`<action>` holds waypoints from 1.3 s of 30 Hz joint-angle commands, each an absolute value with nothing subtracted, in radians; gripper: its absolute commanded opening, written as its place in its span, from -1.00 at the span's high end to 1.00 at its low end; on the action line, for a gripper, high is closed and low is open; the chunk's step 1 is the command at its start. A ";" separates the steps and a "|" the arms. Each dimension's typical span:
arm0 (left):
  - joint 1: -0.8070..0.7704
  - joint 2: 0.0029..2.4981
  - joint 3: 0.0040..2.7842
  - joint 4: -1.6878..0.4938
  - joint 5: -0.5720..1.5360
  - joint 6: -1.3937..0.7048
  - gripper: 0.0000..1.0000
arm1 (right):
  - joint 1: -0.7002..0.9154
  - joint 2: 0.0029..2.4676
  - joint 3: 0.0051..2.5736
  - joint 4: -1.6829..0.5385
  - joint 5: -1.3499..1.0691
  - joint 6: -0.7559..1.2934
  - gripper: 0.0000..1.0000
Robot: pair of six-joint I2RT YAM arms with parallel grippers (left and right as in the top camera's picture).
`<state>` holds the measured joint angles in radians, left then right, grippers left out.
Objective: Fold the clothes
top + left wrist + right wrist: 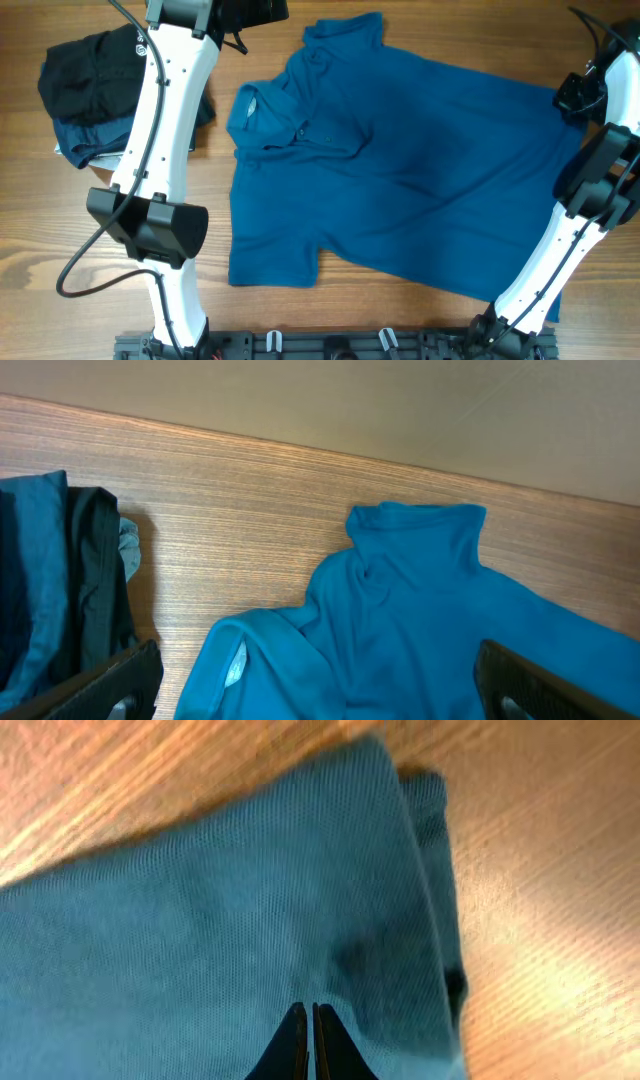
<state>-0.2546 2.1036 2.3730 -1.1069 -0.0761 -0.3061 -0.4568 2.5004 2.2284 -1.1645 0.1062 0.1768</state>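
The clothes, a blue polo shirt (pixel 400 170), lie spread across the middle of the table with collar and placket to the left and one sleeve toward the back. My left gripper (pixel 248 12) hangs at the back edge by that sleeve. In the left wrist view it (pixel 320 688) stands open, its fingers wide apart on either side of the shirt's (pixel 420 620) collar area, with nothing between them. My right gripper (pixel 572 97) is at the shirt's right hem. In the right wrist view it (pixel 308 1012) is shut, tips together just over the fabric (pixel 200 920), and no cloth shows between them.
A black garment (pixel 95 70) lies on dark teal and grey folded pieces (pixel 85 140) at the back left, also at the left of the left wrist view (pixel 50 600). The left arm crosses beside that pile. Bare wood (pixel 400 310) shows in front of the shirt.
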 commanded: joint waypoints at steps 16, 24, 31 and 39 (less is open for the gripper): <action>-0.253 2.100 2.373 -1.105 -0.071 -0.323 -0.99 | -0.451 2.743 2.249 -0.834 0.191 0.118 0.91; -0.253 2.100 2.373 -1.105 -0.071 -0.323 -0.99 | -0.424 2.741 2.386 -0.712 0.187 0.026 0.91; -0.253 2.100 2.373 -1.105 -0.071 -0.323 -1.00 | -0.411 2.642 2.638 -0.772 0.180 0.030 0.88; -0.253 2.100 2.373 -1.105 -0.072 -0.323 -0.99 | -0.413 2.286 2.676 -1.074 0.110 0.172 0.07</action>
<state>-0.2546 2.1036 2.3730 -1.1069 -0.0761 -0.3061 -0.4137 2.4626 2.6339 -0.9955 0.1387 0.0738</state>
